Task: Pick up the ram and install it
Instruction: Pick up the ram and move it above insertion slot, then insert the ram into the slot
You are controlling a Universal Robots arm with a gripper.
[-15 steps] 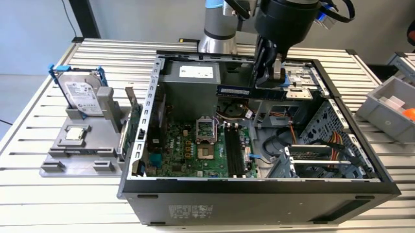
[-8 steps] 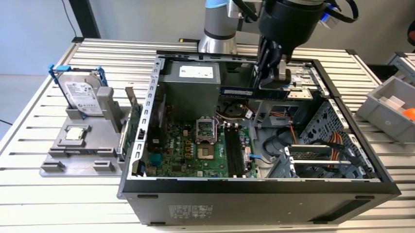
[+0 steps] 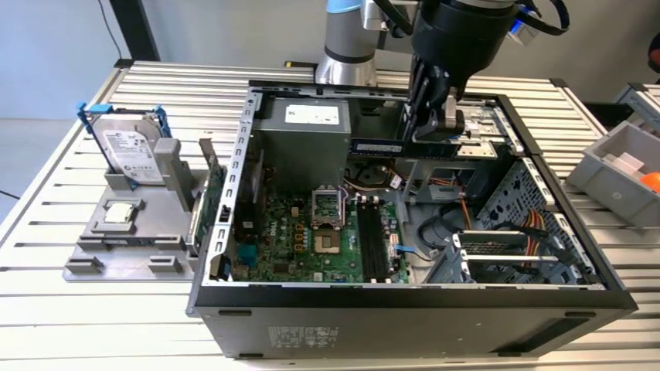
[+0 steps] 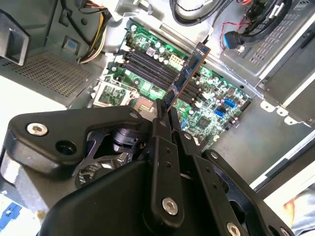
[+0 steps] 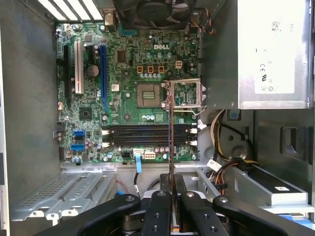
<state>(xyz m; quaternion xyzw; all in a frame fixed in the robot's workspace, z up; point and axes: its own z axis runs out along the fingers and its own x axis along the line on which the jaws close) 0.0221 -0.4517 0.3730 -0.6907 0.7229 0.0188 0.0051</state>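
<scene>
You see a silver ribbed aluminium tabletop [image 3: 62, 317] under soft, even light, a plain pale grey wall [image 3: 227, 31] behind it, and a dark upright post [image 3: 137, 29] toward the exterior view's left.

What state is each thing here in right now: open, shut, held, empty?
case: open, insides exposed.
memory slots: empty.
ram: held over the case, not in a slot.
gripper: shut on the ram.
socket cover: flipped up.
hard drive: upright in a grey stand, outside the case.
</scene>
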